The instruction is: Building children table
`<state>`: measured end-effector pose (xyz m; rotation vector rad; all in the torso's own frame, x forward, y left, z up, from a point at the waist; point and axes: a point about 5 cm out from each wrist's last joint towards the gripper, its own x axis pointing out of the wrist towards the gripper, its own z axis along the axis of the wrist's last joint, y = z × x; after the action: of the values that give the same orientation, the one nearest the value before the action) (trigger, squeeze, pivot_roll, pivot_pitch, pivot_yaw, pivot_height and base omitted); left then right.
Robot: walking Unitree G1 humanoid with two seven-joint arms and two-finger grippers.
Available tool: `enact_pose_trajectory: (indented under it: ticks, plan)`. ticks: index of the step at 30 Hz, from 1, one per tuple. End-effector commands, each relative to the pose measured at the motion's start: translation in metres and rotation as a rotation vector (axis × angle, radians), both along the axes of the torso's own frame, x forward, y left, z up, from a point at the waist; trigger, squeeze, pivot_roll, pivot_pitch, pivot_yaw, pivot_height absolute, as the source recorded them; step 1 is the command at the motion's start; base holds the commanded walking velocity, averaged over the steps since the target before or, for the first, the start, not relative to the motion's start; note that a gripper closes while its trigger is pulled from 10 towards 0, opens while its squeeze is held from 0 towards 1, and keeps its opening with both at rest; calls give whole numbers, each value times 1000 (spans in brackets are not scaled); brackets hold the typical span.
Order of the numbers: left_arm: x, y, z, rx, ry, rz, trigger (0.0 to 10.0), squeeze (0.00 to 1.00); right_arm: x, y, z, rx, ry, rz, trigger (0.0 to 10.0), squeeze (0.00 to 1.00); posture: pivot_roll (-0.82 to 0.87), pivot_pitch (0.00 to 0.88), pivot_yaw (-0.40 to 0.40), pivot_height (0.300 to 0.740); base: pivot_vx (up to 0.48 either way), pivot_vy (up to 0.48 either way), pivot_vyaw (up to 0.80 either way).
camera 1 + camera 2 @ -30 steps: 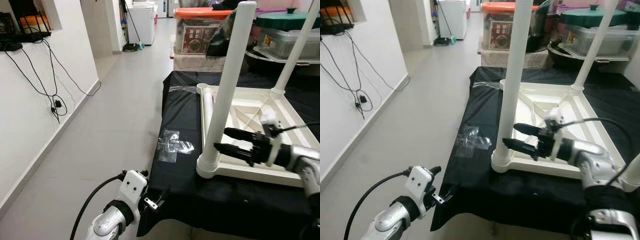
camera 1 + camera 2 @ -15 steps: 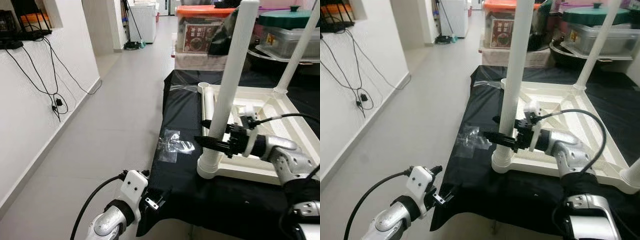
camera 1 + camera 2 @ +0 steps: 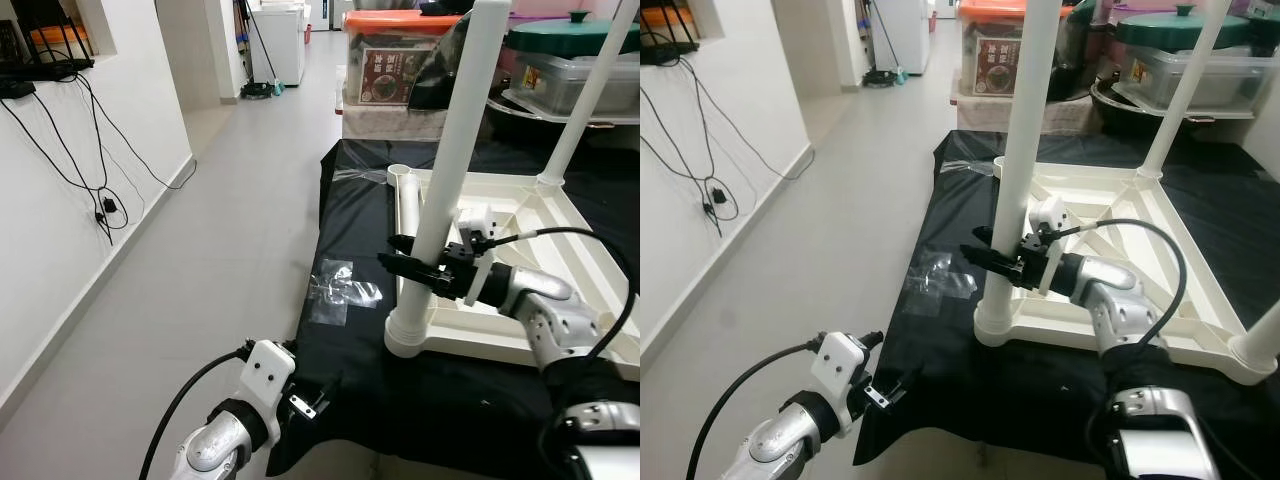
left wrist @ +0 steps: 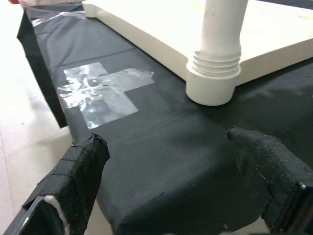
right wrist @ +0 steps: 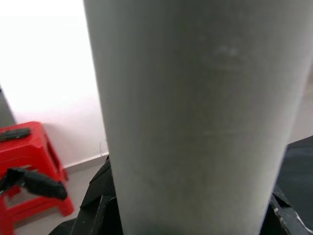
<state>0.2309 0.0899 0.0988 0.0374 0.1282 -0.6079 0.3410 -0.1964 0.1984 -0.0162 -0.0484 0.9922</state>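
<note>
The white children's table top [image 3: 520, 215] lies upside down on a black cloth. An upright white table leg [image 3: 455, 140] stands in its near left corner socket [image 3: 410, 335]. My right gripper [image 3: 389, 252] reaches in from the right and is shut on this leg, one black finger on each side; in the right wrist view the leg [image 5: 195, 107] is seen close up. A second leg [image 3: 590, 95] stands at the far right corner. A loose leg [image 3: 406, 205] lies along the top's left side. My left gripper [image 4: 171, 196] hangs open, low off the table's front left edge.
The black-covered table [image 3: 350, 220] ends at my left, with bare floor and a corridor [image 3: 230, 200] beyond. Clear tape [image 3: 342, 290] sticks to the cloth near the corner. Storage boxes [image 3: 395, 65] and a green-lidded pot [image 3: 570, 40] stand behind. Cables [image 3: 100, 200] hang on the left wall.
My right gripper slid leftward until its fingers passed on both sides of the near leg, and the gap between them narrowed onto it. The camera shifted slightly. The left arm stayed put.
</note>
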Motion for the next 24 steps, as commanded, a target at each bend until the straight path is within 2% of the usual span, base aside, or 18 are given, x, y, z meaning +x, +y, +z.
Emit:
enact_pose_trajectory:
  ticks: [1, 2, 3, 4, 6, 7, 8, 9, 10, 11, 13, 19, 21, 22, 24]
  plan:
    - [-1, 1, -2, 15, 10, -6, 10000, 0, -2, 8, -7, 27, 20, 21, 0, 0, 97, 0, -13, 740, 0, 0, 0]
    - [-1, 1, -2, 15, 11, -7, 10000, 0, -4, 13, -7, 51, -2, -60, 0, 0, 95, 0, -14, 740, 0, 0, 0]
    - [-1, 1, -2, 15, 11, -7, 10000, 0, -4, 13, -7, 51, -2, -60, 0, 0, 95, 0, -14, 740, 0, 0, 0]
    - [-1, 1, -2, 15, 11, -8, 10000, 0, -5, 15, -6, 71, -17, -121, 0, 0, 95, 0, -14, 740, 0, 0, 0]
    - [-2, 2, -2, 14, 12, -6, 10000, 0, -11, 23, -13, 94, -37, -393, 0, 0, 94, 0, -14, 740, 0, 0, 0]
    - [-2, 2, -2, 14, 12, -6, 10000, 0, -11, 23, -13, 94, -37, -393, 0, 0, 94, 0, -14, 740, 0, 0, 0]
    - [-2, 2, -2, 14, 13, -5, 10000, 0, -14, 25, -17, 96, -34, -520, 0, 0, 86, 3, -10, 740, 0, 0, 0]
    - [-2, 3, -2, 14, 14, -5, 10000, 0, -18, 22, -22, 43, -48, -711, 0, 0, 85, 7, -5, 740, 0, 0, 0]
    - [-2, 3, -2, 14, 14, -5, 10000, 0, -18, 22, -22, 43, -48, -711, 0, 0, 85, 7, -5, 740, 0, 0, 0]
    - [-2, 4, -2, 14, 15, -6, 10000, 0, -23, 19, -24, 4, -48, -912, 0, 0, 81, 7, -3, 740, 0, 0, 0]
    - [-2, 4, -2, 14, 18, -9, 10000, 0, -35, 16, -24, -19, -33, -1170, 0, 0, 81, 11, 5, 740, 0, 0, 0]
    - [-3, 4, -2, 14, 20, -11, 10000, 0, -43, 23, -25, 15, 9, -1286, 0, 0, 80, 12, 0, 740, 0, 0, 0]
    - [-2, 4, -2, 15, 21, -8, 10000, 0, -47, 44, -33, 90, 108, -1392, 0, 0, 94, 14, -3, 740, 0, 0, 0]
    - [-2, 4, -2, 15, 21, -8, 10000, 0, -47, 44, -33, 90, 108, -1392, 0, 0, 94, 14, -3, 740, 0, 0, 0]
    - [-2, 4, -3, 14, 22, -5, 10000, 0, -47, 63, -36, 139, 171, -1397, 0, 0, 91, 15, -5, 740, 0, 0, 0]
